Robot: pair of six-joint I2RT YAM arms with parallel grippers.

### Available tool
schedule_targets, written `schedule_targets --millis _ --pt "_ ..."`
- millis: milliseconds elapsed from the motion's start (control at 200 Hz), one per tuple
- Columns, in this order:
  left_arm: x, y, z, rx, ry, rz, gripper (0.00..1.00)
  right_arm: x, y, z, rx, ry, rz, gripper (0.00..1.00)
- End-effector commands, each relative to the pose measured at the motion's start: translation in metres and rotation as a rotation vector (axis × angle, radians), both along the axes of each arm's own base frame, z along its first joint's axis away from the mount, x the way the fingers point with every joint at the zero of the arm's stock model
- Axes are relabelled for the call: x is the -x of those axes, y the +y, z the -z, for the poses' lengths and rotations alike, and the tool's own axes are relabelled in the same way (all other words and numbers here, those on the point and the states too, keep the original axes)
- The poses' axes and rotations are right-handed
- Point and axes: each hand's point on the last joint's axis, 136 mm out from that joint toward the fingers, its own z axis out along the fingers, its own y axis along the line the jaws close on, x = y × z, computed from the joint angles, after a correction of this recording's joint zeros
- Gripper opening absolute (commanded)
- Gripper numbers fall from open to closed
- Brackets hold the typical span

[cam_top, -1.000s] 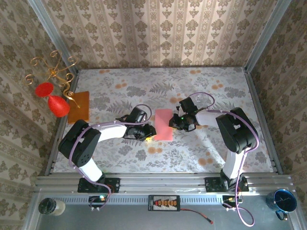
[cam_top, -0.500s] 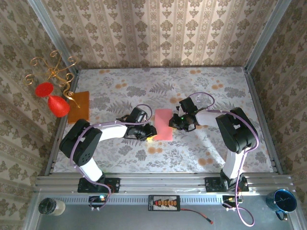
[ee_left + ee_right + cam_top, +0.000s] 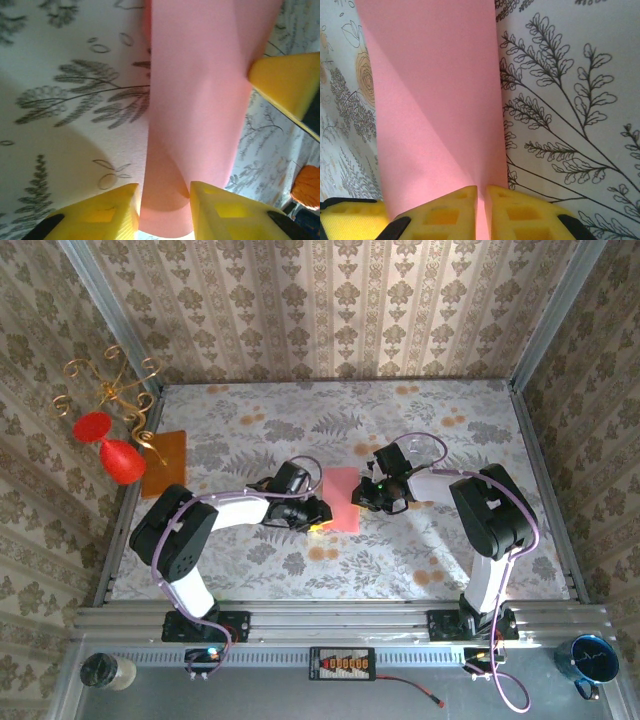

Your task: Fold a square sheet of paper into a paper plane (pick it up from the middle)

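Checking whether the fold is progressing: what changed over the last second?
The left gripper slid right, further over the near-left corner of the square sheet of paper, whose edge curls up between its jaws. The right gripper stayed resting on the sheet's right edge, and the sheet itself did not shift.

the left gripper (image 3: 318, 514) has slid to the right, further onto the sheet (image 3: 343, 496), covering more of its left edge; its elbow has swung inward too.
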Motion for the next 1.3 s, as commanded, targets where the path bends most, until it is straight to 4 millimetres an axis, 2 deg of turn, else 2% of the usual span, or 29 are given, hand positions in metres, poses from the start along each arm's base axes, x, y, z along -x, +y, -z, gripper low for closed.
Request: schedule_targets --millis 0,330,710,1070,1295 --pt "-0.013 -0.011 -0.021 0.065 -0.053 0.031 0.35 0.014 -0.012 0.026 0.083 0.072 0.002 0.16" --pt "-0.037 -0.017 -0.037 0.174 -0.062 0.028 0.38 0.012 -0.013 0.021 0.092 0.057 -0.001 0.16" --pt "-0.044 -0.013 -0.022 0.168 -0.017 -0.006 0.34 0.010 -0.012 0.017 0.085 0.052 0.000 0.16" --pt "-0.039 -0.004 -0.011 0.136 0.014 -0.028 0.38 0.011 -0.013 0.018 0.084 0.049 0.003 0.16" --pt "-0.045 -0.008 -0.013 0.148 -0.001 -0.009 0.32 0.009 -0.011 0.016 0.072 0.033 0.004 0.17"
